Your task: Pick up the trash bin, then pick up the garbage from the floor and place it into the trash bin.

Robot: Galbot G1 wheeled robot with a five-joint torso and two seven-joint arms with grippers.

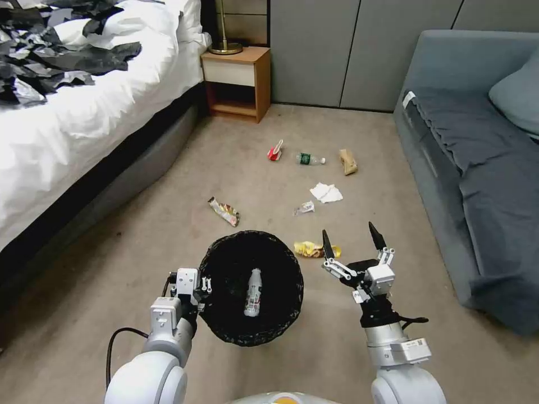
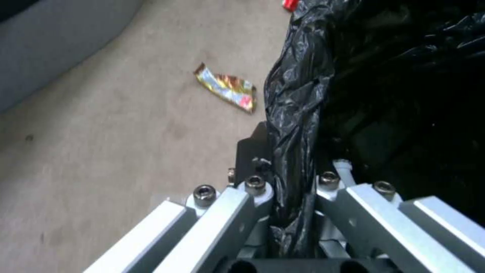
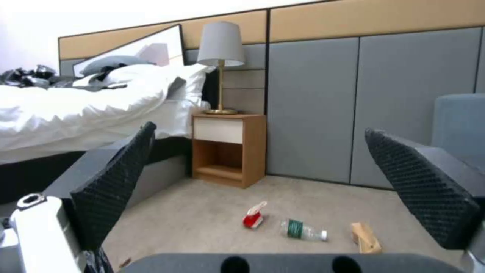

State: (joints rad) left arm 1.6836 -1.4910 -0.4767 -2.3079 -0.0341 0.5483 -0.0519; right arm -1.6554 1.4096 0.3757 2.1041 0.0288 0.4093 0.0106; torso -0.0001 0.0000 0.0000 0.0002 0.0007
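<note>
- at the near left rim of the trash bin [image 1: 251, 287], the left gripper [image 1: 203, 286] is seen clamped on the black liner; the pinched fold of bag between its fingers is confirmed in the left wrist view [image 2: 295, 197].
- trash bin is judged as picked up and held by that rim, just ahead of the robot base; whether it is lifted clear of the carpet cannot be told.
- one white bottle [image 1: 254, 292] is already lying inside the bin, so the placing part is judged as begun.
- right gripper [image 1: 352, 242] is held beside the bin with fingers spread wide and nothing in them; its black pads [image 3: 119, 185] are shown apart in the right wrist view.
- yellow wrapper [image 1: 310, 249] lies on the floor just beside the right gripper and the bin rim; judged the nearest piece left.
- still on the carpet farther out: gold and red wrapper [image 1: 224, 211], small clear wrapper [image 1: 304, 209], white tissue [image 1: 326, 192], green-label bottle [image 1: 309, 159], red and white piece [image 1: 275, 151], brown paper bag [image 1: 348, 161].
- most of the garbage is therefore judged as left to collect.
- around: bed [image 1: 78, 112] on the left with black sheets on it, nightstand [image 1: 237, 83] and lamp [image 3: 219, 64] by the wall, grey sofa [image 1: 477, 168] on the right.
- nothing is seen blocking the litter; the far pieces lie between bed and sofa.
</note>
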